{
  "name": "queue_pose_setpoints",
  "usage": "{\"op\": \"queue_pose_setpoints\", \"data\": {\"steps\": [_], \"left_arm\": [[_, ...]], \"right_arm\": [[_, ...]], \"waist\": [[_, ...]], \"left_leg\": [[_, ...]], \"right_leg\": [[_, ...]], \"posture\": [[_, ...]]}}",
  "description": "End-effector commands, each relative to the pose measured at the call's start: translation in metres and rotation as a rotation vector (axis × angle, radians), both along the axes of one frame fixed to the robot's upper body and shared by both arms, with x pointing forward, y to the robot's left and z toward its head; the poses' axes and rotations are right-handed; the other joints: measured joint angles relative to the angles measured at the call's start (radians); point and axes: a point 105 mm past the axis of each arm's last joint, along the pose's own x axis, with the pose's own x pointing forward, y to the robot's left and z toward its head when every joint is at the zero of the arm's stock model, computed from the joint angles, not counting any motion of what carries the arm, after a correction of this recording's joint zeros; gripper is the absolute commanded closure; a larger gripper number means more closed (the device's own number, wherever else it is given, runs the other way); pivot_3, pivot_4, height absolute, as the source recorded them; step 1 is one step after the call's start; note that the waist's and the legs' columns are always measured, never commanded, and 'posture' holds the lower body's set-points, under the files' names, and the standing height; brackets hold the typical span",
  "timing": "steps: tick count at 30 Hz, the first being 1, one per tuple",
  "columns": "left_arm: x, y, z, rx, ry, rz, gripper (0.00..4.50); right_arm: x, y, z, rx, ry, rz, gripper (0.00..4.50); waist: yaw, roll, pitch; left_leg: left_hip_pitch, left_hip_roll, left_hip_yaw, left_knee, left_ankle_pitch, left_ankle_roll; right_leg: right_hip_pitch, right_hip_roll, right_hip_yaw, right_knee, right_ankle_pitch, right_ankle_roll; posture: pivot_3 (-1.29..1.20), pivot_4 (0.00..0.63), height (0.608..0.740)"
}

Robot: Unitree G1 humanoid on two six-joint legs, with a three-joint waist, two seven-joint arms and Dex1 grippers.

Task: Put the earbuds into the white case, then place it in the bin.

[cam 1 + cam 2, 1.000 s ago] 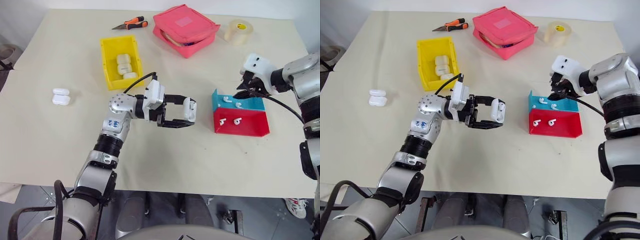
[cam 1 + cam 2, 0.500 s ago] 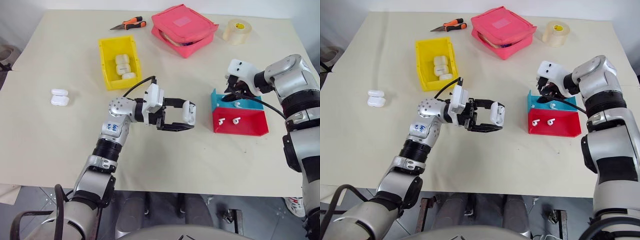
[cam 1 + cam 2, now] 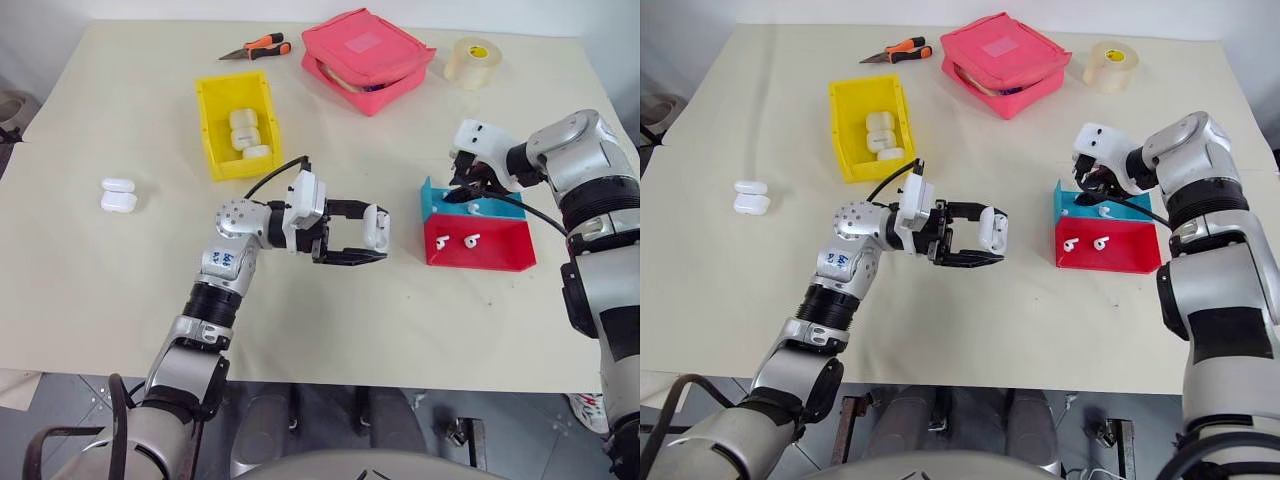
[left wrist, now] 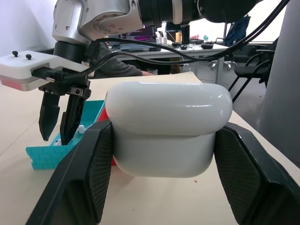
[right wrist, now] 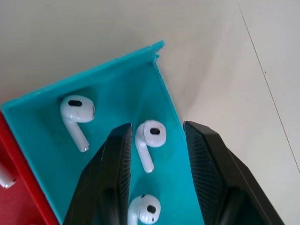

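Note:
My left gripper (image 3: 372, 232) is held level over the middle of the table, shut on a white case (image 3: 378, 226) whose lid is open (image 4: 168, 126). My right gripper (image 3: 462, 190) points down into the blue half of a low red-and-blue tray (image 3: 500, 262). It is open, its fingers (image 5: 117, 159) straddling one earbud (image 5: 150, 138) without touching it. Two more earbuds (image 5: 77, 112) lie beside it in the blue half. In the red half lie two others (image 3: 458, 241). The yellow bin (image 3: 213, 130) stands at the back left with three white cases (image 3: 246, 133) inside.
One more white case (image 3: 119, 194), its lid open, lies at the left of the table. A pink zip pouch (image 3: 368, 57), a tape roll (image 3: 474, 60) and orange-handled pliers (image 3: 258, 46) sit along the far edge. The tray stands close to my right arm.
My right gripper has come in leftward and down over the tray's blue half, then held still. The left gripper and its case have not moved.

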Motion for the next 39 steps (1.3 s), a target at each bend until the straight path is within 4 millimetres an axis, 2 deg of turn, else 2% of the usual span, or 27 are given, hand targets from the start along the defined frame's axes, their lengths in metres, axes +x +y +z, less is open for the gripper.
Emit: {"op": "queue_pose_setpoints", "data": {"steps": [1,16,19,21,22,27,31,35,37,39], "left_arm": [[-0.005,0.0,0.012,-0.03,-0.044,-0.01,1.69],[-0.004,0.001,0.012,-0.032,-0.045,0.002,1.69],[-0.004,0.001,0.013,-0.031,-0.045,0.004,1.69],[-0.003,0.001,0.013,-0.03,-0.046,0.005,1.69],[-0.003,0.001,0.013,-0.031,-0.045,0.006,1.69],[-0.002,0.0,0.013,-0.032,-0.045,0.008,1.69],[-0.001,-0.001,0.011,-0.028,-0.037,0.008,1.69],[0.001,-0.002,0.01,-0.031,-0.025,0.002,1.69],[0.003,-0.004,0.01,-0.035,-0.016,-0.006,1.69],[0.006,-0.006,0.011,-0.039,-0.013,-0.017,1.69]], "right_arm": [[0.003,0.0,0.013,0.0,-0.036,0.003,2.68],[0.002,0.0,0.007,-0.009,-0.019,0.007,2.68],[0.002,0.0,0.007,-0.01,-0.019,0.01,3.26],[0.003,0.002,0.008,0.004,-0.029,0.005,3.89],[0.003,0.002,0.008,0.008,-0.029,0.008,3.99],[0.003,0.005,0.017,0.045,-0.054,0.025,3.99],[0.002,0.003,0.047,0.147,-0.134,0.01,3.99],[-0.018,0.01,0.074,0.352,-0.19,0.04,3.99],[-0.044,0.019,0.083,0.48,-0.205,0.075,3.99],[-0.08,0.036,0.088,0.664,-0.216,0.113,3.99]], "waist": [[0.0,0.0,0.0],[-0.001,0.0,0.0],[-0.001,0.0,0.0],[-0.001,0.0,0.0],[-0.001,0.0,0.0],[0.0,0.0,0.0],[0.0,0.001,0.0],[0.006,0.001,0.001],[0.015,0.001,0.001],[0.026,0.001,0.001]], "left_leg": [[0.0,0.0,0.0,0.0,0.0,0.0],[0.0,0.0,0.0,0.0,0.0,0.0],[0.0,0.0,0.0,0.0,0.0,0.0],[0.0,0.0,0.0,0.0,0.0,0.0],[0.0,0.0,0.0,0.0,0.0,0.0],[0.0,0.0,0.0,0.0,0.0,0.0],[0.0,0.0,0.0,0.0,0.0,0.0],[0.0,0.0,0.0,0.0,0.0,0.0],[0.0,0.0,-0.002,0.0,0.0,0.0],[-0.001,-0.001,-0.004,0.0,0.0,0.0]], "right_leg": [[0.0,0.0,0.0,0.0,0.0,0.0],[0.0,0.0,0.0,0.0,0.0,0.0],[0.0,0.0,0.0,0.0,0.0,0.0],[0.0,0.0,0.0,0.0,0.0,0.0],[0.0,0.0,0.0,0.0,0.0,0.0],[0.0,0.0,0.0,0.0,0.0,0.0],[0.0,0.0,0.0,0.0,0.0,0.0],[0.0,0.0,0.0,0.0,0.0,0.0],[0.001,0.0,-0.001,0.0,0.0,0.0],[0.001,0.0,-0.002,-0.001,0.0,0.0]], "posture": [[0.0,0.15,0.74],[0.0,0.15,0.74],[0.0,0.15,0.74],[0.0,0.15,0.74],[0.0,0.15,0.74],[0.0,0.15,0.74],[0.0,0.15,0.74],[0.0,0.15,0.74],[0.0,0.15,0.74],[0.0,0.15,0.74]]}}
